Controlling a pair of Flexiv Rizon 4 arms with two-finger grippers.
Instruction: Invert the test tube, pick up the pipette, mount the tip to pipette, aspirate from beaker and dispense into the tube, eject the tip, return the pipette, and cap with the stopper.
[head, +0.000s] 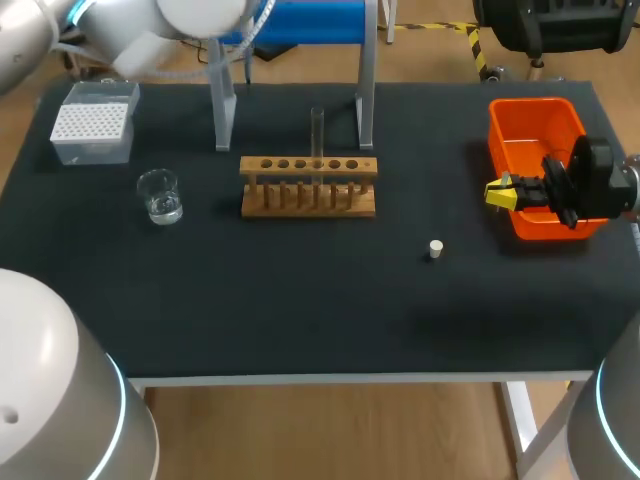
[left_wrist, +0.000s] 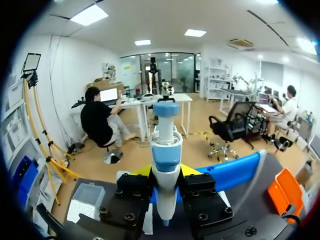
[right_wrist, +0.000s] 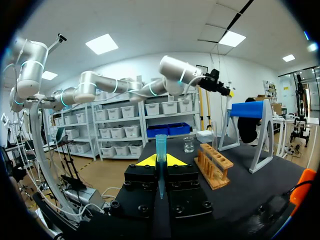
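Note:
My left gripper (left_wrist: 166, 172) is shut on a white and blue pipette (left_wrist: 166, 145), held upright high above the table's back left. From the right wrist view that arm's gripper (right_wrist: 220, 85) hangs above the tip box (right_wrist: 205, 135). My right gripper (head: 500, 192) is level above the orange bin (head: 535, 103), shut on a clear blue pipette tip (right_wrist: 160, 150) standing up between its fingers. A glass test tube (head: 317, 130) stands upright in the wooden rack (head: 308, 187). The beaker (head: 160, 195) with water sits left of the rack. A small white stopper (head: 435, 249) lies in front of the rack, to the right.
A tip box (head: 95, 122) sits at the table's back left. Behind the rack is a metal stand (head: 222, 110) carrying a blue cylinder (head: 310, 22). The black mat (head: 300, 300) stretches in front of the rack to the table's front edge.

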